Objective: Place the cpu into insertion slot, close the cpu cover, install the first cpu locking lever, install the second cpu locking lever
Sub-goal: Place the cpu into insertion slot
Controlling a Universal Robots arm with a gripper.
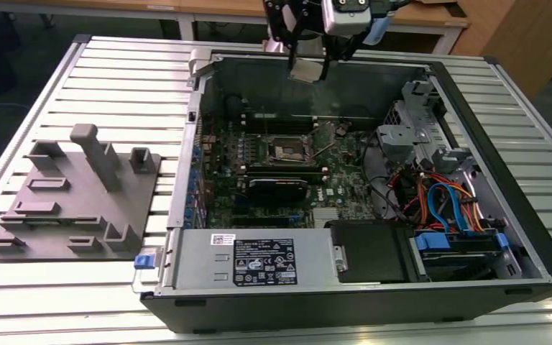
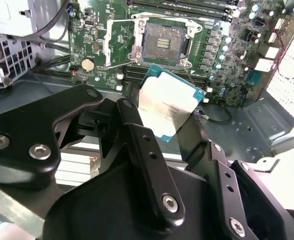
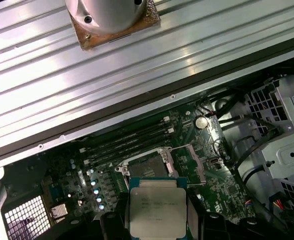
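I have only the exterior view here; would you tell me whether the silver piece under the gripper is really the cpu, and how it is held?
Observer: Yes. In the second wrist view the gripper is shut on the cpu at two opposite edges, with its metal face showing.
Operator: Thank you. Is the insertion slot free?
Observer: In the second wrist view the insertion slot lies bare, with nothing seated in it.
Operator: And where is the cpu cover?
Observer: In the second wrist view the cpu cover is swung open to one side of the slot, not over it.
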